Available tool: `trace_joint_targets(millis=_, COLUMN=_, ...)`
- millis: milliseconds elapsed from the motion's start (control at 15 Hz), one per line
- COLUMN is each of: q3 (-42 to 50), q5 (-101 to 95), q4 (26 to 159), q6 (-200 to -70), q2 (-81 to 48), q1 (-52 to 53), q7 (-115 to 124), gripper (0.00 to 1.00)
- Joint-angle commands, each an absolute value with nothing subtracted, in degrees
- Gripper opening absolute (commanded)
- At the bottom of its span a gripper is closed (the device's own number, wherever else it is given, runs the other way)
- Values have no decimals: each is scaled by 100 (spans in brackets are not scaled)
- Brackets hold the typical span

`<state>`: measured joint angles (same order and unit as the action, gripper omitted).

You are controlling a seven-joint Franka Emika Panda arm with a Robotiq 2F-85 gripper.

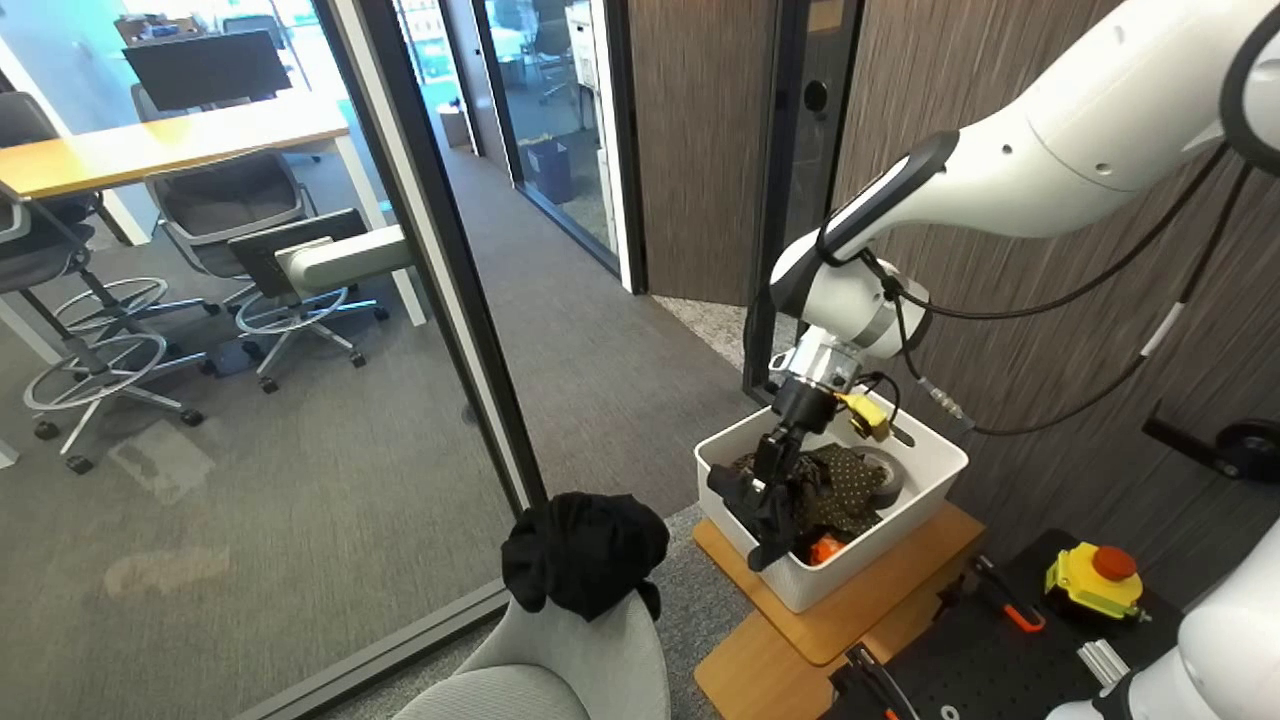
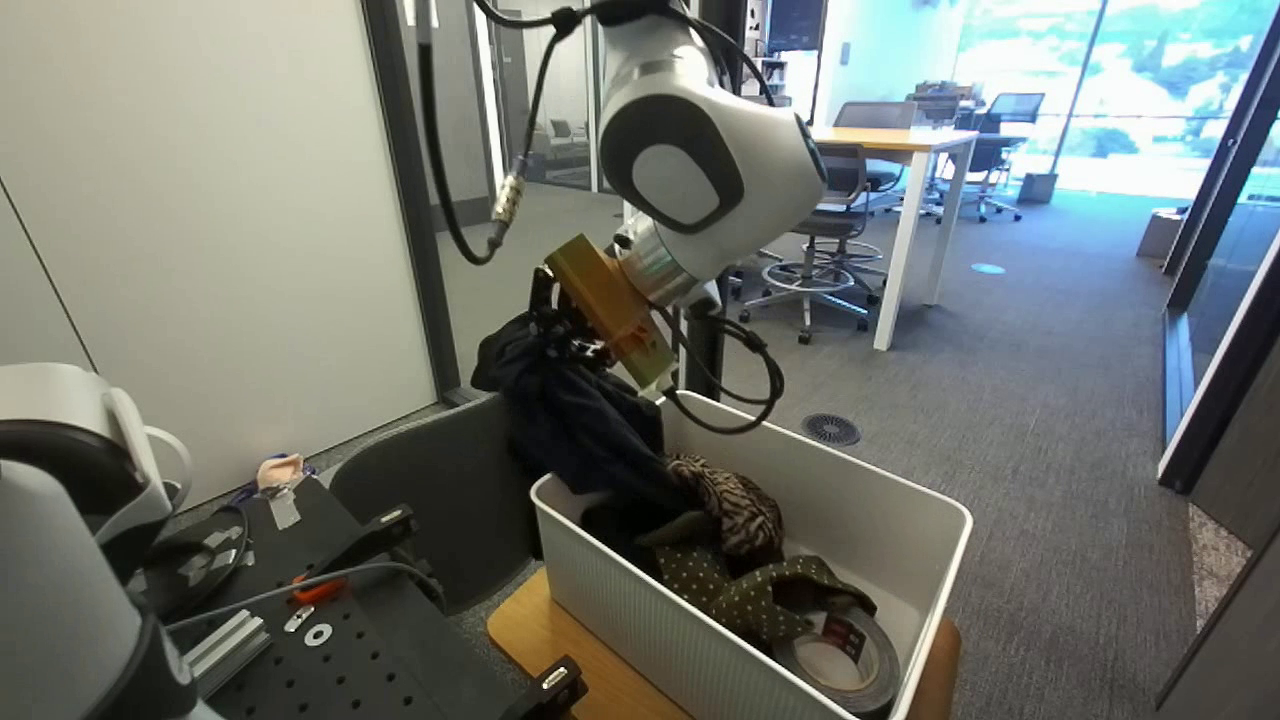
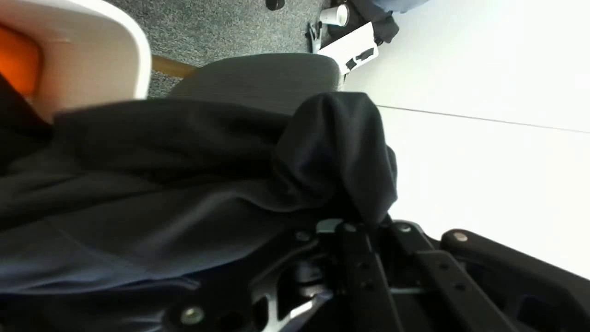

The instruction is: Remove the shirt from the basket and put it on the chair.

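- The gripper (image 3: pixel 375 226) pinches the dark shirt (image 2: pixel 585 425) at its upper part.
- From there the shirt hangs below the gripper, and its lower part reaches into the white basket (image 2: pixel 650 630).

Legible texts, brands, numbers, signs: none is being made out in any of the three views. In the wrist view, a white object (image 3: pixel 349 44) is appearing above the pincer (image 3: pixel 376 228) and well apart from it, bearing dark patches (image 3: pixel 365 55) that are showing too coarsely for telling print from plain marking. In an exterior view, a red-and-dark label (image 2: pixel 845 635) is showing within the ring of a roll of grey tape (image 2: pixel 881 665), below and to the right of the pincer, any lettering being too small for reading.
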<state>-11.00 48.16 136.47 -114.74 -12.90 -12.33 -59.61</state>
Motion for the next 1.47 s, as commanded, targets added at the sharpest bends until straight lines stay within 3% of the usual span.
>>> trace_joint_targets(millis=0, q3=-935, q5=4936, q4=13951, q6=-10902, q2=-289, q1=-627, q7=-6019, gripper=8)
trace_joint_targets(millis=600, q3=-1082, q5=4639, q4=13553, q6=-10191, q2=572, q1=652, q7=-5738, gripper=7)
trace_joint_targets(millis=1400, q3=-1369, q5=4446, q4=12045, q6=-9637, q2=-870, q1=1335, q7=-5522, gripper=8)
